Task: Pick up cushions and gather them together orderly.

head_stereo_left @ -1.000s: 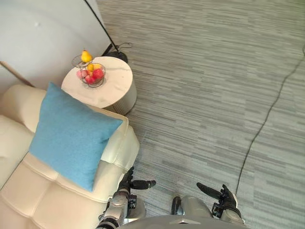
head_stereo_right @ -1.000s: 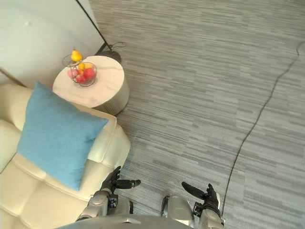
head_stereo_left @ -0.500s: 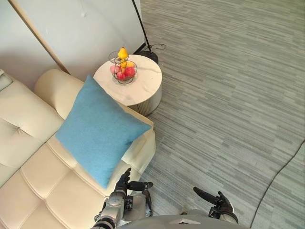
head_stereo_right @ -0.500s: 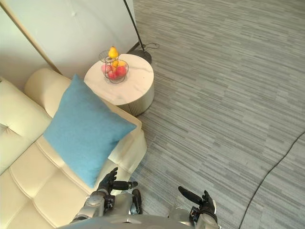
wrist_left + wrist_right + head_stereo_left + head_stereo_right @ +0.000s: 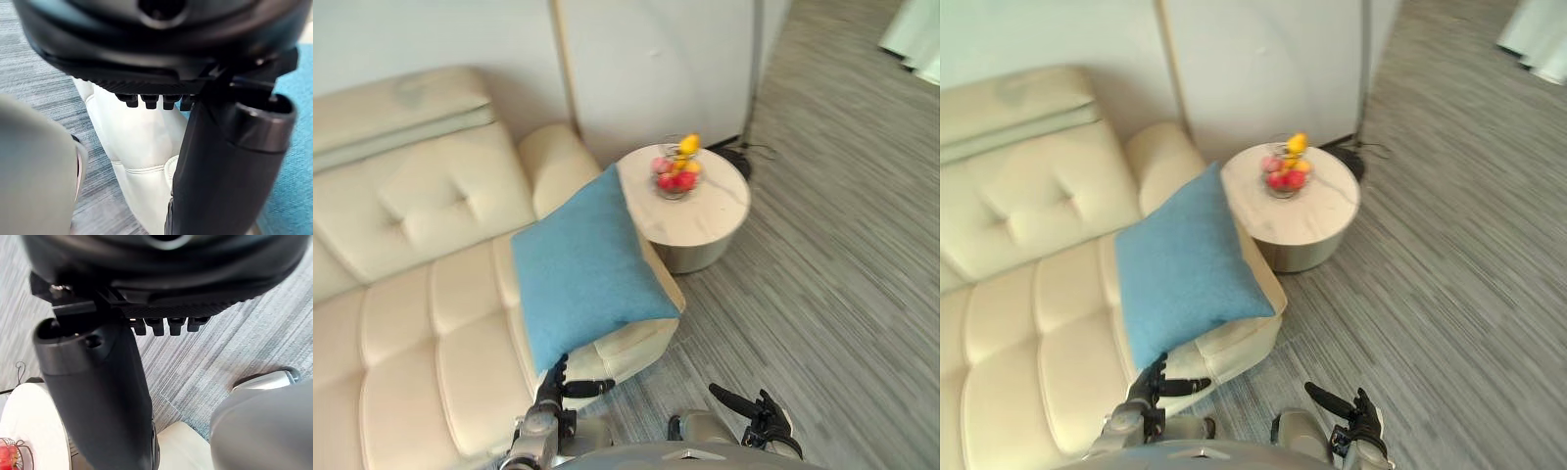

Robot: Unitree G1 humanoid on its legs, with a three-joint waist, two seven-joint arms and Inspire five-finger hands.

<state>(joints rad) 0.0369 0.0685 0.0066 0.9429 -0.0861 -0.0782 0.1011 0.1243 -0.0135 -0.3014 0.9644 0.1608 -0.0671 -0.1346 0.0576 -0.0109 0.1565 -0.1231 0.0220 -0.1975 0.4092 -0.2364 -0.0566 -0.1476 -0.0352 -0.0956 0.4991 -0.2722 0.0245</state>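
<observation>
Blue cushion [image 5: 587, 269] leans over the sofa armrest [image 5: 551, 162] edge; left hand [image 5: 551, 388] and right hand [image 5: 766, 421] relaxed, empty, carpet [image 5: 822, 284] stretching rightward.

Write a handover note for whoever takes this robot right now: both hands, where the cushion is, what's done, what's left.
Left hand: open, empty, low in front of the cream leather sofa, just below the cushion's lower corner.
Right hand: open, empty, over the grey carpet.
Square blue fabric cushion: leaning on the sofa's armrest, next to the round white side table; neither hand touches it.
Done: nothing picked up yet.
Left: grasp the cushion and set it neatly with any others.
</observation>
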